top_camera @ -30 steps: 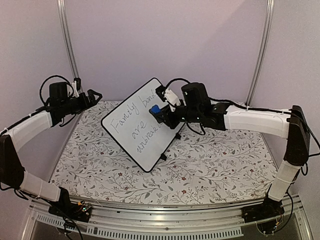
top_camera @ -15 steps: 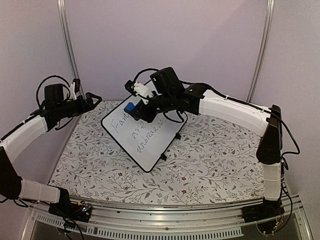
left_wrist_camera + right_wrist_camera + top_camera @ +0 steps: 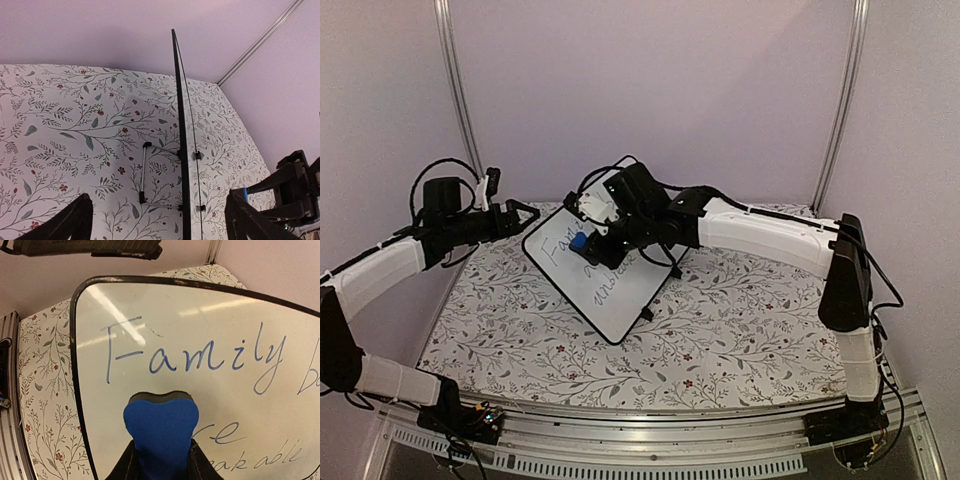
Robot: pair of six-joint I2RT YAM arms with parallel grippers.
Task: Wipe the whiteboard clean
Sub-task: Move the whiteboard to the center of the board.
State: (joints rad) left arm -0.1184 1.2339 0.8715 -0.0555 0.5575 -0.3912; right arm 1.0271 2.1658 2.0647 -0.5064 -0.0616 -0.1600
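Observation:
The whiteboard (image 3: 620, 305) stands tilted on the floral table, with "Family", "are" and "unbreakable" in dark handwriting. In the right wrist view the whiteboard (image 3: 225, 315) fills most of the frame. My right gripper (image 3: 584, 246) is shut on the blue eraser (image 3: 578, 242), at the board's left part. The eraser (image 3: 160, 427) sits just under "Family"; I cannot tell whether it touches. My left gripper (image 3: 531, 212) is open at the board's upper left edge. In the left wrist view the board (image 3: 181, 125) is edge-on between the left gripper's (image 3: 160, 225) spread fingers (image 3: 75, 220). The eraser (image 3: 243, 192) shows at the right.
The board's wire stand (image 3: 142, 172) and small black clip feet (image 3: 645, 314) rest on the floral table cover (image 3: 740, 320). Lilac walls and two metal posts (image 3: 455, 90) close the back. The right arm (image 3: 760, 235) reaches across over the board's top right corner.
My right gripper has swept the eraser from the board's upper right to its left part, under "Family". My left gripper has moved right, close to the board's upper left edge.

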